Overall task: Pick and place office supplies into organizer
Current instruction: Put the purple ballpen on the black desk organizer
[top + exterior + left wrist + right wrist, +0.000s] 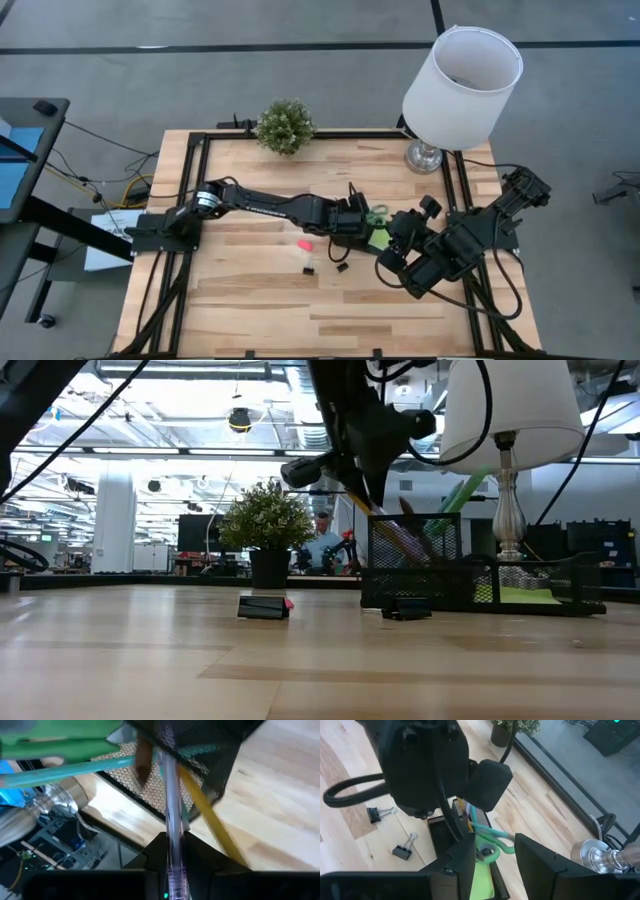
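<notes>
Pale wood nearest the low camera carries what is not yet stowed: two clips [309, 269] [342, 266] and the eraser [305, 243], lying apart from one another just in front of the organizer [440, 575]. Behind them, the left gripper [174, 845] hangs over the organizer's raised left cup, its fingers narrow with a clear pen [172, 810] between them. The pen's far end is already down among the pencil [210, 817], a teal pen [65, 770] and the scissors [60, 742]. I judge the step in hand to be dropping this pen into the cup. It should be let go only once the barrel is well inside the mesh. The fingers should part slowly, and the arm should lift straight up, so that nothing drags the pencil or scissors out. The right gripper [495, 850] waits part open and empty just beside the organizer's low right side, over the pad [480, 880], and it should keep clear. Farther back stand the plant [285, 125] and the lamp [460, 75].
</notes>
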Controlling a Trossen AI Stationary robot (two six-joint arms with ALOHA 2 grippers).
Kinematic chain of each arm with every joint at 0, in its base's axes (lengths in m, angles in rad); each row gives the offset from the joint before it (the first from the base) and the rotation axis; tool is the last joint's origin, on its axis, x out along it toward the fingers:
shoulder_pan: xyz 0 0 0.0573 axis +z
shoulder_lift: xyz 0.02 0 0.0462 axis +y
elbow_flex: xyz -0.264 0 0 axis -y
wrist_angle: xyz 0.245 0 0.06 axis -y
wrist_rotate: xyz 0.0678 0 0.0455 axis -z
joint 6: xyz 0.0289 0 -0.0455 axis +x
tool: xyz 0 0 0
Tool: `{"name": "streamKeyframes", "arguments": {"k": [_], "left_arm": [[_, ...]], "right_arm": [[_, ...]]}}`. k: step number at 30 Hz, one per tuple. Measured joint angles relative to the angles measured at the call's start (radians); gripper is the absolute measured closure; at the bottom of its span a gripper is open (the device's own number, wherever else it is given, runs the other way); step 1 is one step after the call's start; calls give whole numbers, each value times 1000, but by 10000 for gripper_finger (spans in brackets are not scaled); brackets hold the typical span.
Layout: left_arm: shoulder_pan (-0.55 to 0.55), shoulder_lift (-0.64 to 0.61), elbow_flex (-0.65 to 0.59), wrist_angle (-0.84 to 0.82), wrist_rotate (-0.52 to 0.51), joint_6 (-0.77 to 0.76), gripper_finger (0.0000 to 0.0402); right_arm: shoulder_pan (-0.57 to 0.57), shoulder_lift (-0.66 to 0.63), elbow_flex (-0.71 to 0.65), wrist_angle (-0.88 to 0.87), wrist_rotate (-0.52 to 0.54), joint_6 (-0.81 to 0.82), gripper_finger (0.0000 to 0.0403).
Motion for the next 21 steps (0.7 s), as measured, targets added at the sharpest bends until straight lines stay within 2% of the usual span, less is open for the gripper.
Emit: {"name": "streamKeyframes", "arguments": {"k": [11,21], "left_arm": [[-3,4,-2,29,-23,-4,350],[-39,4,2,106,-33,100,349]], "right_arm": [[0,0,0,0,2,0,274],[0,0,0,0,2,-2,274]]}}
